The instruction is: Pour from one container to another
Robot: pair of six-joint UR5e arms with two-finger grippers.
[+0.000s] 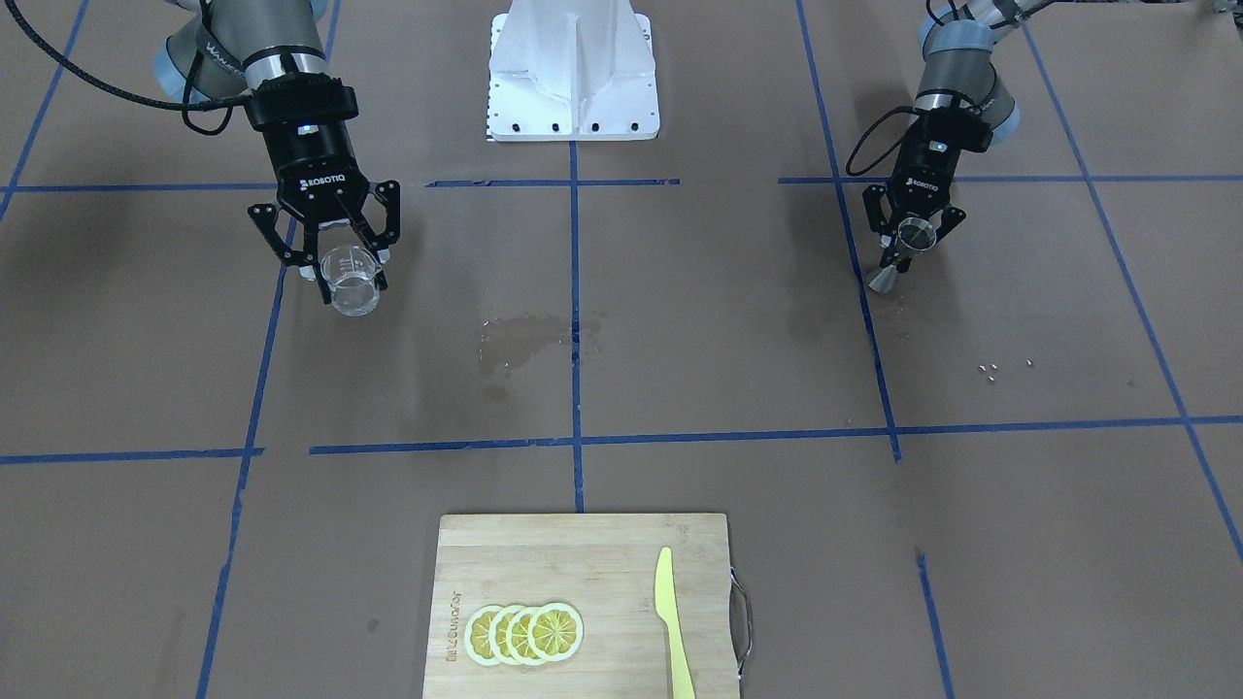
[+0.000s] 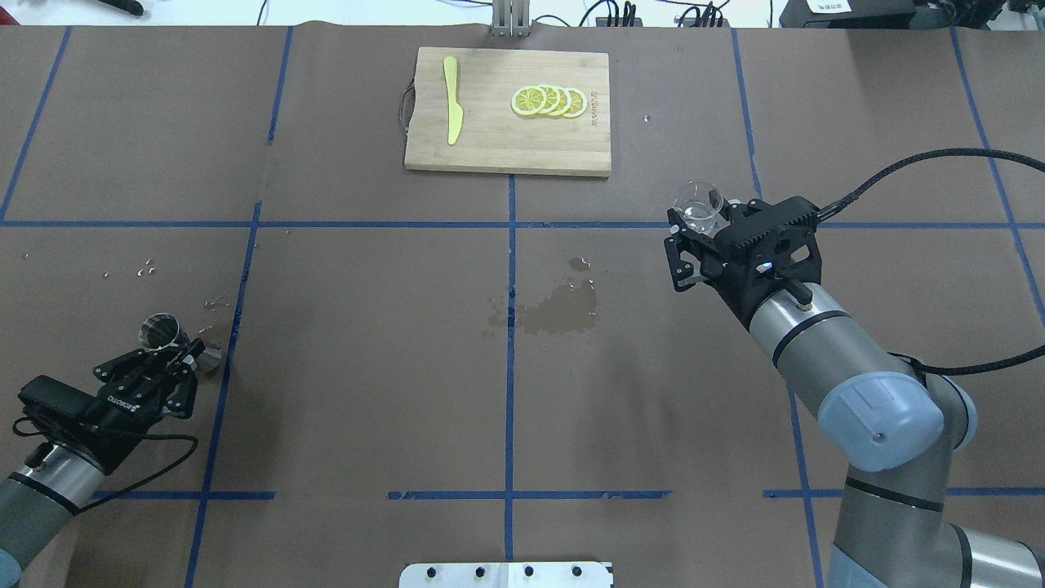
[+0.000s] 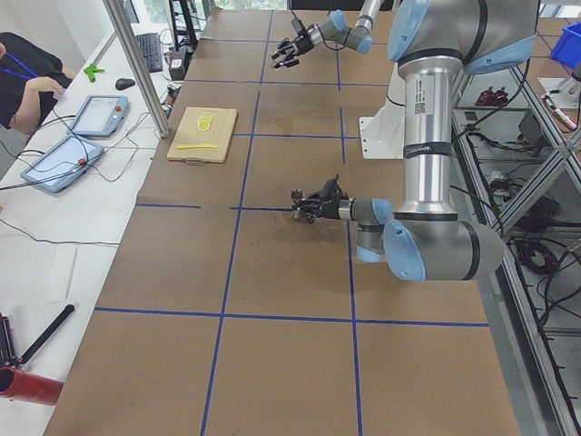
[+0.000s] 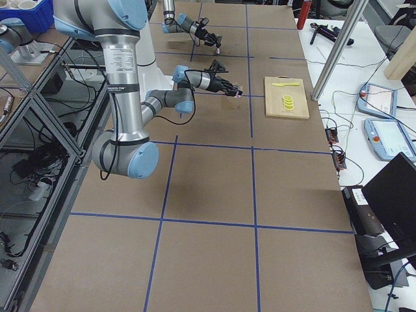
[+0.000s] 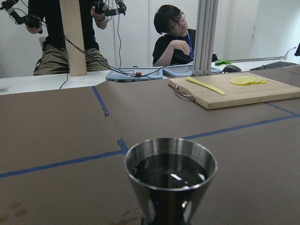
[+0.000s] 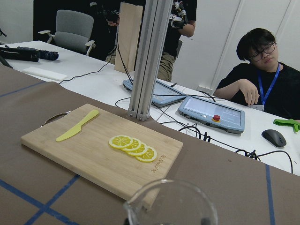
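Observation:
The clear glass beaker (image 1: 352,283) is held upright in my right gripper (image 1: 342,279), which is shut on it, near the blue tape line on my right side. The overhead view shows the beaker (image 2: 700,206) above my right gripper (image 2: 699,226); its rim (image 6: 171,202) fills the bottom of the right wrist view. The steel hourglass jigger (image 1: 903,252) sits in my left gripper (image 1: 909,256), shut on its waist, low over the table. The jigger (image 2: 163,332) shows by my left gripper (image 2: 186,353) too, and the jigger's cup (image 5: 170,174) holds dark liquid.
A wooden cutting board (image 2: 506,143) with lemon slices (image 2: 549,100) and a yellow knife (image 2: 451,110) lies at the far middle. A wet stain (image 2: 555,309) marks the table's centre. Small specks (image 2: 143,268) lie near the jigger. The white base plate (image 1: 573,73) is on my side.

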